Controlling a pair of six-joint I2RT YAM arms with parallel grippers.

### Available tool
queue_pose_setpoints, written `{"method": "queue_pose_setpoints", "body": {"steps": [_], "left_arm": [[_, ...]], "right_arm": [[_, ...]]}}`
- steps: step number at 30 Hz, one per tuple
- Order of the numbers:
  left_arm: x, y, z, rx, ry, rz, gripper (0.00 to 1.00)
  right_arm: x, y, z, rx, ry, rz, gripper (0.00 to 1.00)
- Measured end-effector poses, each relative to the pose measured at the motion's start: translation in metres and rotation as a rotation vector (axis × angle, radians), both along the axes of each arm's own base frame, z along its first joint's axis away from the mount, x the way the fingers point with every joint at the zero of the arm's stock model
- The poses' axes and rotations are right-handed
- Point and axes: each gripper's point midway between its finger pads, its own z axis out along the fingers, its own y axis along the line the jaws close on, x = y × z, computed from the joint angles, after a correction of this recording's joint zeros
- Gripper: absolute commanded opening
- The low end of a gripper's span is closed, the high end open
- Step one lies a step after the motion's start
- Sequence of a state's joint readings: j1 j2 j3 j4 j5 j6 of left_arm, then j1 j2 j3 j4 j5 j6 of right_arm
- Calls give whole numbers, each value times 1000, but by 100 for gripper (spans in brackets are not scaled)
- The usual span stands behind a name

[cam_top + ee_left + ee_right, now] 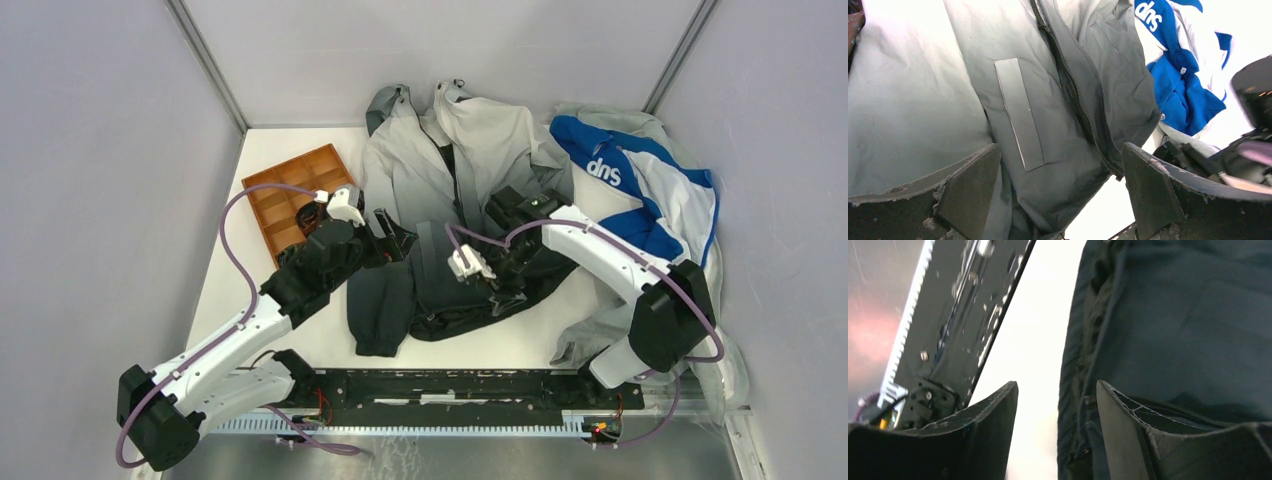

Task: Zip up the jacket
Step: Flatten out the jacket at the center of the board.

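**Jacket laid out for closing, seen from the arms' side.** The jacket (440,190) lies front-up in the middle of the surface (520,345). Its long axis runs away from the arm bases, with the pale hood (455,100) pointing to the far wall and the dark hem (1073,365) nearest the bases. The zipper (1073,90) follows this axis down the middle of the garment. In the left wrist view its teeth run along one exposed front edge, so the front appears unfastened there.

The left tool (392,232) hangs released over the front panel beside the pocket flap (1018,115). Its fingers are spread wide and grip nothing. It is probably placed there ready to grasp the cloth.

The right tool (495,290) is low at the hem, also released. One finger (993,425) is over bare surface and the other over dark fabric, with the hem edge lying in the gap. This suits a pinch at the zipper's lower end. The slider itself cannot be made out.

A blue-and-white garment (640,185) lies to the right and a brown tray (290,195) to the left, both outside the work.
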State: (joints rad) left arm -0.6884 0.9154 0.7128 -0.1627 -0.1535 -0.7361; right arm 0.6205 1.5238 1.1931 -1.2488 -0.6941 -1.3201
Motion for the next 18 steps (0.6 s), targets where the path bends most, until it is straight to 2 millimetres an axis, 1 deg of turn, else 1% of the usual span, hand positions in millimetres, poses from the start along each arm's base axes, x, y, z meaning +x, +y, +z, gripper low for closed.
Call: {"method": "queue_pose_setpoints", "body": {"steps": [2, 5, 8, 10, 12, 14, 16, 17, 18], "left_arm": [[0, 0, 0, -1, 0, -1, 96], [0, 0, 0, -1, 0, -2, 96], [-1, 0, 1, -2, -1, -2, 96], [-2, 1, 4, -7, -7, -2, 96], [-3, 2, 7, -17, -17, -1, 96], [-4, 2, 7, -34, -22, 0, 96], [-4, 0, 6, -53, -18, 0, 96], [-5, -2, 4, -60, -14, -6, 96], [-4, -4, 3, -68, -10, -13, 96]], "right_arm": [[5, 13, 18, 45, 25, -48, 66], [20, 33, 50, 131, 10, -92, 66], [35, 44, 80, 212, -9, -132, 65], [48, 43, 93, 251, -10, -176, 64], [63, 39, 101, 284, 6, -236, 63], [81, 32, 105, 307, 27, -324, 62], [104, 24, 108, 332, 45, -437, 62], [121, 19, 110, 352, 46, -509, 63], [133, 14, 110, 364, 50, -567, 63]]}}
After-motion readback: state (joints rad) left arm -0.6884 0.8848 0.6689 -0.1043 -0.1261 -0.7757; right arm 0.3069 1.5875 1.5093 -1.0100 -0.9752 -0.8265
